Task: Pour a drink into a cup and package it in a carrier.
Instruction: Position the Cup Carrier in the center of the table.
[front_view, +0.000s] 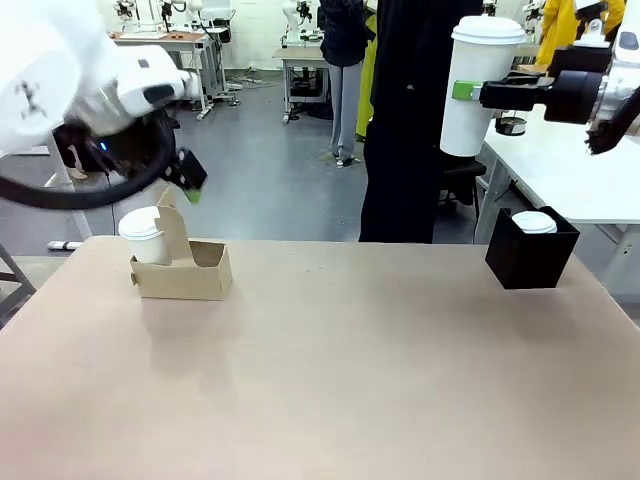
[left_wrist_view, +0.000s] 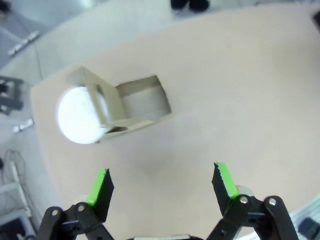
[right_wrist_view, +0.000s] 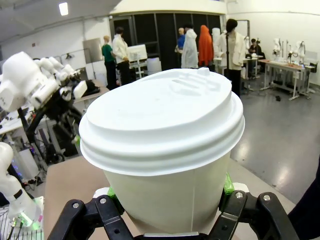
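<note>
- The left claw (left_wrist_view: 161, 172), fingers apart and empty, hovers over the carrier (front_view: 195, 280) at the bench's (front_view: 350, 380) left; one well is free.
- The right claw (right_wrist_view: 170, 195) clamps the lidded cup (front_view: 480, 60) high at right; pouring seems done, and seating it is left.

The tall white paper cup (front_view: 478, 125), capped with a white lid, hangs upright above the surface's far right, clamped in the right gripper's (front_view: 475, 92) jaws. The brown cardboard carrier (front_view: 200, 280) sits far left, a shorter lidded cup (front_view: 142, 232) in one well.
</note>
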